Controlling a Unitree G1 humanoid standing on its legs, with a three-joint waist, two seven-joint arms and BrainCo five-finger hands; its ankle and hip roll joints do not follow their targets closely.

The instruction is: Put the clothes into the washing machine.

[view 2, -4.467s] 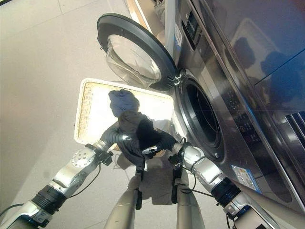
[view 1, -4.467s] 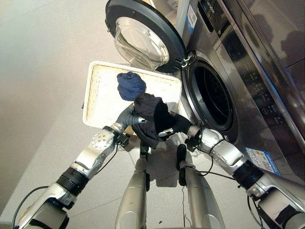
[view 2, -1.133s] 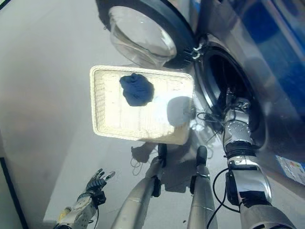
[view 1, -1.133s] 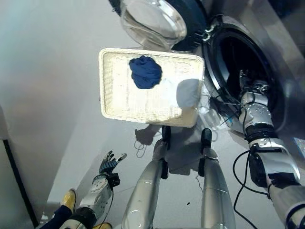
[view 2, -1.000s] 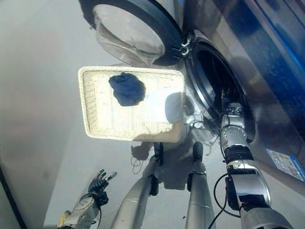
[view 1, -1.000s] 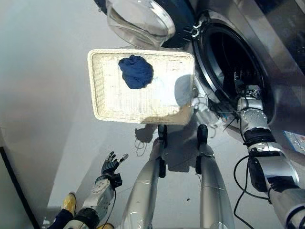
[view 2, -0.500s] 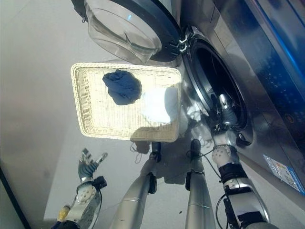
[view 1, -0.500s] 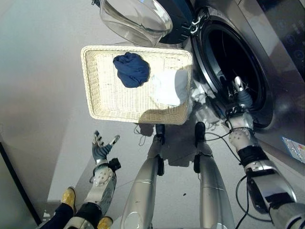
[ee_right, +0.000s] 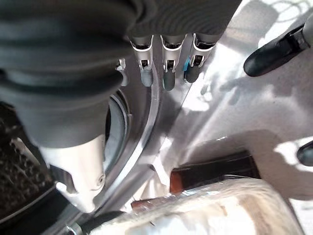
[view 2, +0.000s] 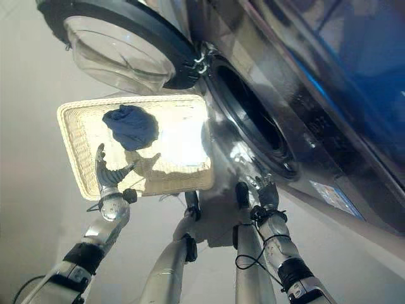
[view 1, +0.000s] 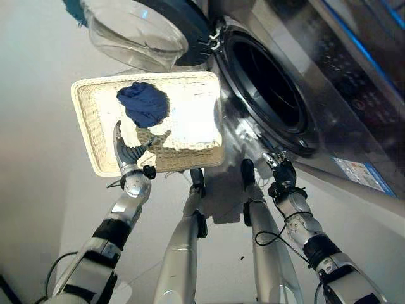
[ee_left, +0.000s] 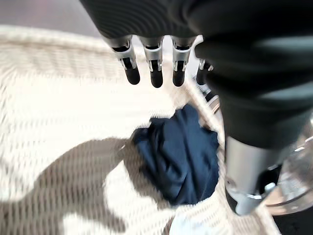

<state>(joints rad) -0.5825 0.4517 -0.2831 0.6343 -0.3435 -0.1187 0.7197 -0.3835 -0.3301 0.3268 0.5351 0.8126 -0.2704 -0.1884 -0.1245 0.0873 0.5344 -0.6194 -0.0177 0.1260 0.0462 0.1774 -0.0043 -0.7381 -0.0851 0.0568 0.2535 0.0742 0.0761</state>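
Note:
A crumpled dark blue cloth lies at the far side of a white wicker basket on the floor. My left hand hovers over the basket's near part, open, fingers spread towards the cloth and holding nothing. In the left wrist view its straight fingers point at the blue cloth, a short way off it. The washing machine stands on the right, its drum mouth dark and open. My right hand sits below the drum mouth by the machine's lower front, open, its fingers straight and empty.
The round glass door is swung wide open above the basket's far edge, hinged at the drum mouth's left side. Bare grey floor lies to the left of the basket.
The left hand has come up from low by the floor to over the basket. The right hand has drawn back out of the drum mouth. The dark garment held earlier is gone from both hands. The camera has shifted.

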